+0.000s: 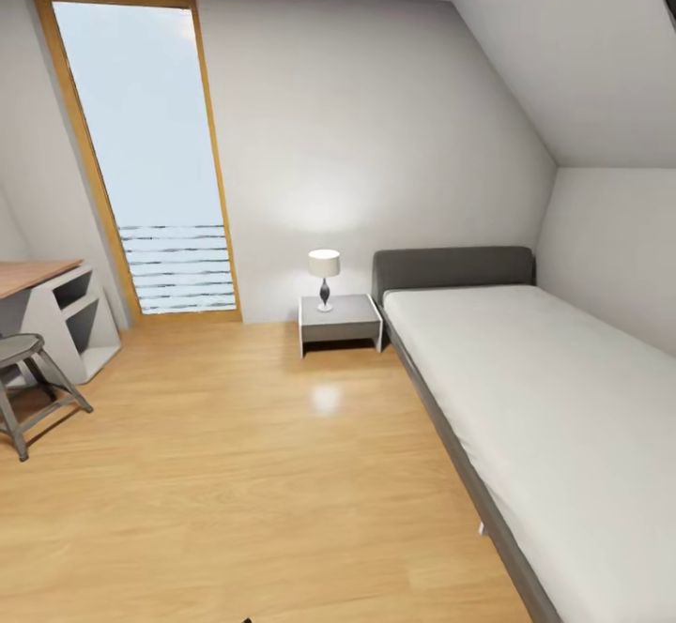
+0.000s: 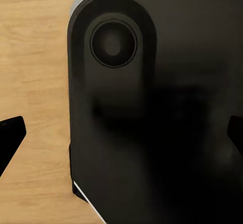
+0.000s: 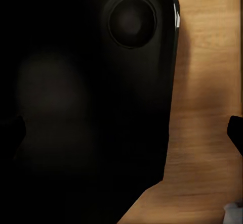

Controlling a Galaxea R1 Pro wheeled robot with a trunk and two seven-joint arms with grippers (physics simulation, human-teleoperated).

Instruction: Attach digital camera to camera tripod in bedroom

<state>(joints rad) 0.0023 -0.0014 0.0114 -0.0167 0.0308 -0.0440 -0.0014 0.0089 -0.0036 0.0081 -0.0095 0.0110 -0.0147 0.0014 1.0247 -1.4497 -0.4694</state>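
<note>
Bedroom [image 1: 357, 154], white walls, sloped ceiling, light wood plank floor [image 1: 235, 482].

- One bed [image 1: 526, 398]: grey frame and headboard, white mattress, along the right wall.
- One nightstand [image 1: 340, 321]: grey, beside the headboard, carrying one lit table lamp [image 1: 324, 276].
- One tall window [image 1: 150, 154]: wood frame, slatted rail across its lower part.
- One worktop [image 1: 42, 299]: wood top, white body with open side compartments; contents not discernible.
- One stool [image 1: 28, 384]: grey metal, round seat, just beside the worktop.

No legible writing or labels.

Left claw [image 2: 124, 135]: dark fingertips at opposite picture edges, spread apart, gripping nothing, over the robot's black body [image 2: 162, 107]. Right claw [image 3: 124, 133]: likewise spread and empty.
</note>
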